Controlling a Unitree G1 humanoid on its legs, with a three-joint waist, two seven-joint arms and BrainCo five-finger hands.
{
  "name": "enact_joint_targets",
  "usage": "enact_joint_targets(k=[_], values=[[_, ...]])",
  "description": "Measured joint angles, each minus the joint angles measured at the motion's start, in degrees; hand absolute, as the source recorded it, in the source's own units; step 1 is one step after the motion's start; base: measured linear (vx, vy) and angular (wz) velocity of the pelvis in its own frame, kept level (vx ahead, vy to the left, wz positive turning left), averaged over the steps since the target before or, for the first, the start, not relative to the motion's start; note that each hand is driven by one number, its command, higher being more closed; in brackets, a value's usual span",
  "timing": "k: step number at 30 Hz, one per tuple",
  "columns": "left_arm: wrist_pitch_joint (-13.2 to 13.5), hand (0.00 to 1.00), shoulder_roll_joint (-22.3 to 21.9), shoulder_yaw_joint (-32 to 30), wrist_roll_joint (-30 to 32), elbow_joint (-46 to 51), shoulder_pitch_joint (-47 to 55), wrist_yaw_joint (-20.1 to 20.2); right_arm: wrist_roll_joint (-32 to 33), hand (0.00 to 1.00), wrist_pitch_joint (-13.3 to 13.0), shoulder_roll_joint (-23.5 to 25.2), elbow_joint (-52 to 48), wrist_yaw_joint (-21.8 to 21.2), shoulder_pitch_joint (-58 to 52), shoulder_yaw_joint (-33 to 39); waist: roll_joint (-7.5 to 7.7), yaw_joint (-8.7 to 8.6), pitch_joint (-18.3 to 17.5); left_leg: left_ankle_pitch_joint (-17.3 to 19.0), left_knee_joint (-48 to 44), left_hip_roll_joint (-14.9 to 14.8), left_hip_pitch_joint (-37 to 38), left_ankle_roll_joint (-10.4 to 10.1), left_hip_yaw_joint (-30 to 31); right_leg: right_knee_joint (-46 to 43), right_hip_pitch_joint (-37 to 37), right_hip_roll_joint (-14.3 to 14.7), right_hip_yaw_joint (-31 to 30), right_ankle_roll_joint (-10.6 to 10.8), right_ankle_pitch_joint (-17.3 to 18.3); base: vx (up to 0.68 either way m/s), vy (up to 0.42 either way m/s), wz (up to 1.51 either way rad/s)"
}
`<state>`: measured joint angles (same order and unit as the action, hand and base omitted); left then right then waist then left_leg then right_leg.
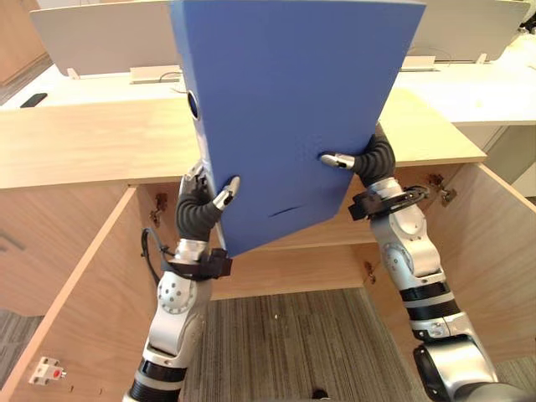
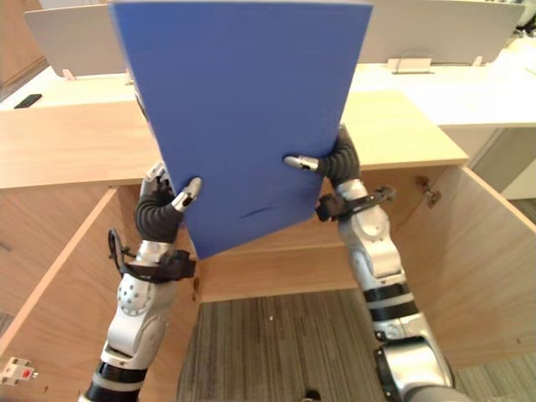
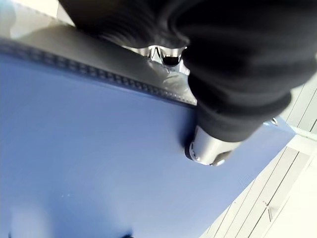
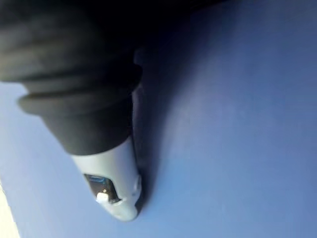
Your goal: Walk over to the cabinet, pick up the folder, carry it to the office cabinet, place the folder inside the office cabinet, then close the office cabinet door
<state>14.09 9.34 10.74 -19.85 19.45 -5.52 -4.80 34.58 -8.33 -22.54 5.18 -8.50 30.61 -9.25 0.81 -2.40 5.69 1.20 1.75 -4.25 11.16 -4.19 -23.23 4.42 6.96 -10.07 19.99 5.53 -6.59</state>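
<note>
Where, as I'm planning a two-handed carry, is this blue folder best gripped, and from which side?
At its lower side edges, one hand from each side: the blue folder is broad and flat, nearly upright, so the left hand and right hand can pinch it, thumbs on the facing cover.

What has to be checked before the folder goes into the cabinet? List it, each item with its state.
1. Left hand gripping the folder: ok, thumb pressed on its front face.
2. Right hand gripping: not yet, still closing, thumb on the front face near the opposite edge.
3. Cabinet open: ok, left door and right door are both swung out.
4. Folder level: not ok, it is tilted, with one corner pointing down between the arms.
5. Free room inside the cabinet: cannot tell, the folder hides much of the opening.
</note>
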Motion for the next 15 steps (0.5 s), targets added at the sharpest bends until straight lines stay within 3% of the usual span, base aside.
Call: enact_joint_targets(k=[4,9,15], values=[[1.7,1.00,3.6,0.0,-6.0,-0.7,0.0,0.8,10.9,1.00,1.1,-8.9,-0.6,-4.3,0.6,-7.5,0.21,0.50,-0.1,0.0,0.0,-0.1,0.0,0.0,0.0,0.1,0.0,0.1,0.0,0.0,0.0,-0.01,-0.005,0.00],[4.9,1.00,6.7,0.0,-11.9,-0.9,0.0,2.1,18.8,1.00,2.2,-16.2,-6.1,-7.5,0.9,-11.2,0.92,1.46,-0.4,0.1,-0.1,-0.3,-0.1,-0.2,-0.1,0.2,0.0,0.3,0.0,-0.1,-0.1,0.00,0.000,0.00],[7.0,1.00,7.7,0.0,-14.8,-0.9,0.2,3.9,22.1,1.00,2.6,-19.5,-10.2,-7.8,1.0,-12.2,2.25,2.10,-1.2,0.8,-1.7,-0.5,-1.1,-0.4,-0.1,0.3,-0.2,0.2,-0.2,-0.1,-0.1,0.00,0.000,0.00]])
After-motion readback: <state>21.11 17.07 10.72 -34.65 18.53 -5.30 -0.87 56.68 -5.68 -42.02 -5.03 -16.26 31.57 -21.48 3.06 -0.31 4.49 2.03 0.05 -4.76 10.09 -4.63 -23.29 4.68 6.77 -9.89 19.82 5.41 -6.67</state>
